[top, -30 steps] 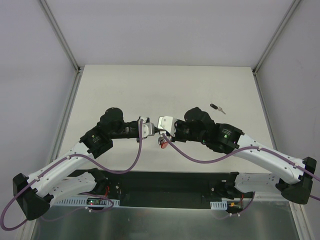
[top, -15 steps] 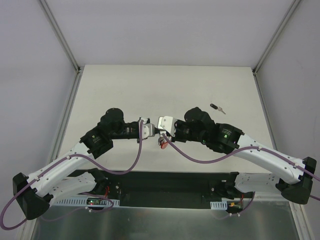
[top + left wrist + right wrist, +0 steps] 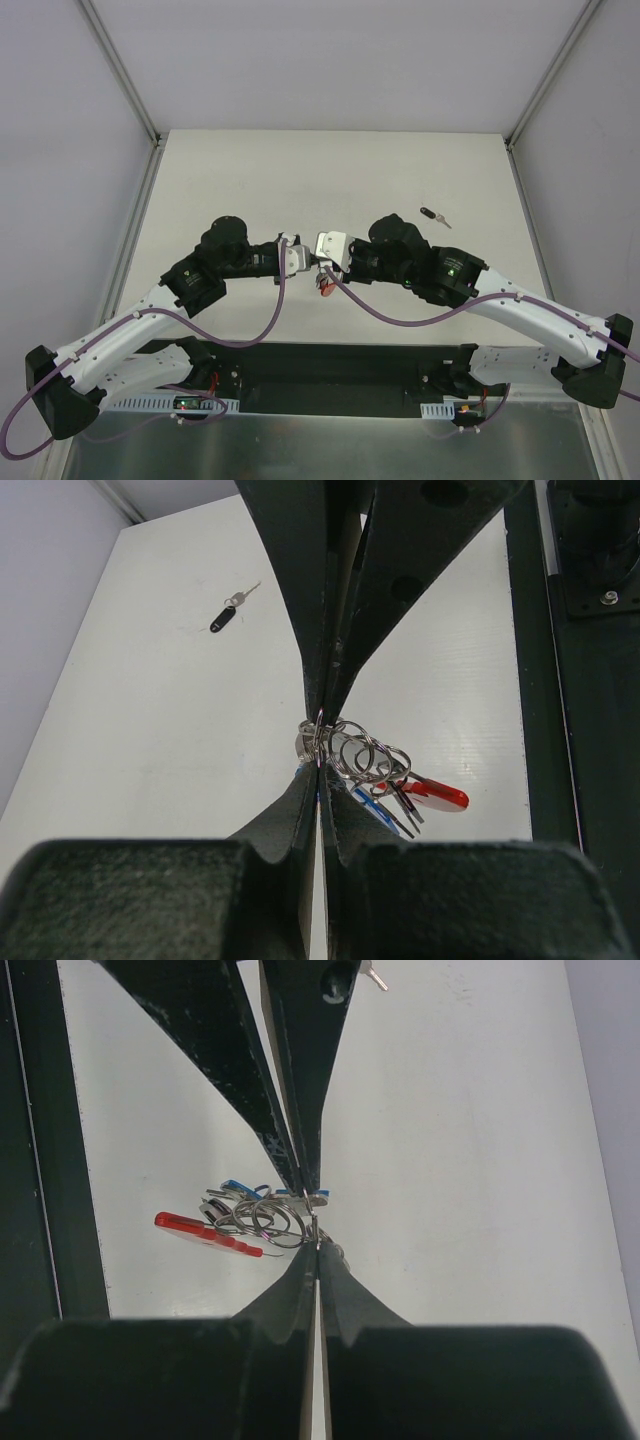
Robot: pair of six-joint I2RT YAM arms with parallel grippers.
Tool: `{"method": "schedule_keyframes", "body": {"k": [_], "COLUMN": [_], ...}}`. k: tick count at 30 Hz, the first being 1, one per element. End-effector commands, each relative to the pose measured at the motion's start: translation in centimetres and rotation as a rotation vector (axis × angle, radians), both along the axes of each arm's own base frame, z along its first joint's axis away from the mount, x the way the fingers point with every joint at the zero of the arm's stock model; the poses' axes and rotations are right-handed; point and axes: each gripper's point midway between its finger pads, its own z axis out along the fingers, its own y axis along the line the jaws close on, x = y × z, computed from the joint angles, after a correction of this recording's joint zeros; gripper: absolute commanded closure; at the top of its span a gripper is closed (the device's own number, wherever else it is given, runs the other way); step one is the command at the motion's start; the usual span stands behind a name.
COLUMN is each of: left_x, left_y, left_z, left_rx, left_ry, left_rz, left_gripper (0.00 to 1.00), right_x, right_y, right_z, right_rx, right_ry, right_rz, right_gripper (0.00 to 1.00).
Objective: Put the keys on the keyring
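My two grippers meet tip to tip over the table's middle. The left gripper (image 3: 309, 262) (image 3: 320, 767) is shut on a silver ring of the keyring. The right gripper (image 3: 320, 264) (image 3: 318, 1246) is shut on a silver ring of the keyring (image 3: 362, 752). The keyring's rings bunch together (image 3: 268, 1218), and a small red-handled tool hangs to the side, showing as red below the tips (image 3: 324, 288). A blue piece (image 3: 236, 1186) lies in the bunch. A black-headed key (image 3: 433, 216) (image 3: 222, 617) lies loose on the table.
The white table (image 3: 330, 180) has grey walls on both sides and at the back. A dark base strip (image 3: 330, 365) runs along the near edge, and purple cables (image 3: 270, 325) loop from both arms above it.
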Motion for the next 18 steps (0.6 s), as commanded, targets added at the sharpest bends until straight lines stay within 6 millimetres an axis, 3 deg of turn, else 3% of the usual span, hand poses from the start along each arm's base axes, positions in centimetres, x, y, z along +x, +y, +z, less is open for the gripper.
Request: {"method": "schedule_keyframes", "body": {"k": [1, 18], "left_x": [0.15, -0.21], "left_y": [-0.15, -0.36], "left_z": [1.46, 1.45], "left_rx": [-0.040, -0.043], "left_ry": [-0.051, -0.039], "left_rz": [0.006, -0.017], "left_gripper": [1.00, 1.00], "right_x": [0.25, -0.14], "right_y": [0.49, 0.95], "right_z": [2.75, 2.76], "right_rx": [0.088, 0.094], "right_ry": [-0.046, -0.035], "right_rz": [-0.007, 0.023], "right_gripper": [0.99, 0.98]}}
